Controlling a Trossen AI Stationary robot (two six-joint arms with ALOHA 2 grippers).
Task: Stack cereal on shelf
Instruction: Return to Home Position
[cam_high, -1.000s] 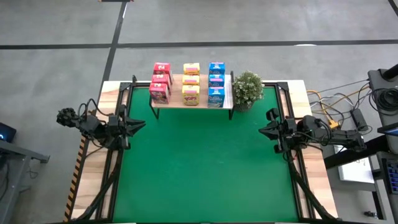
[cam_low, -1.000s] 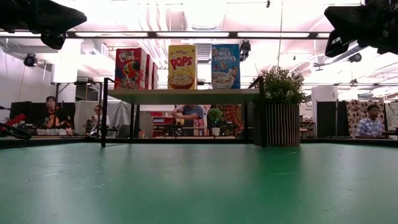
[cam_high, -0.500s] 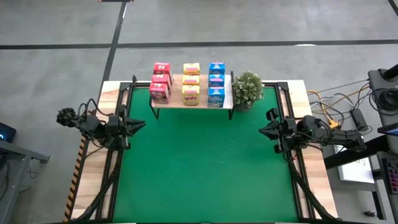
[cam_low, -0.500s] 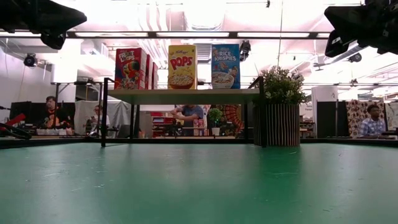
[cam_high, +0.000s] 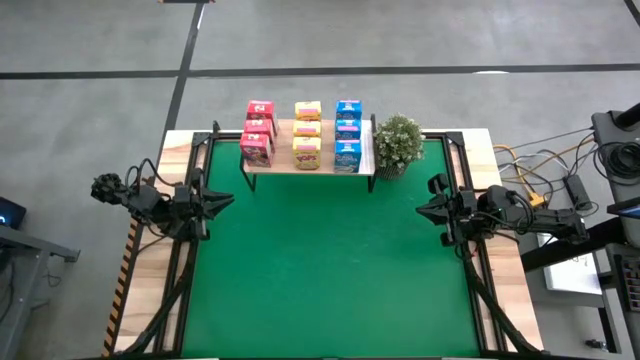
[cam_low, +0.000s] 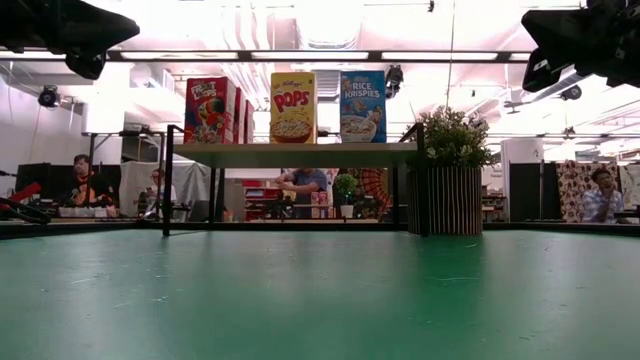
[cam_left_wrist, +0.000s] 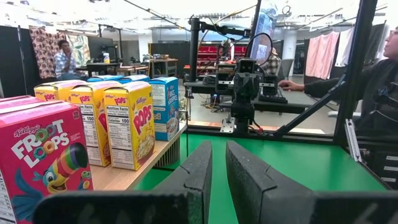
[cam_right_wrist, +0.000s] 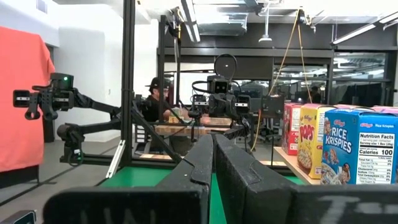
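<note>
At the far edge of the green tabletop (cam_high: 320, 270) the shelf (cam_high: 282, 158) carries all nine boxes of cereal (cam_high: 307, 133), upright in three rows that run front to back: pink-red (cam_high: 258, 132) on the left, yellow in the middle, blue (cam_high: 347, 133) on the right, with a potted plant (cam_high: 398, 142) just beside the blue row. The left gripper (cam_high: 222, 200) hangs at the table's left side and the right gripper (cam_high: 425, 210) at its right side, tips pointing inward toward each other, both well apart from the shelf. From either one the cereal lies farther back and toward the middle; the left arm is nearer the pink-red row, the right arm nearer the blue row and the plant. Each wrist view shows the fingers drawn close together, the left with a thin slit, the right about touching, and nothing between them. The stacking looks complete, and any remaining motion seems to be only settling at rest, away from the boxes. Between the arms the tabletop shows only flat green felt; beyond it, people sit at desks in the room.
</note>
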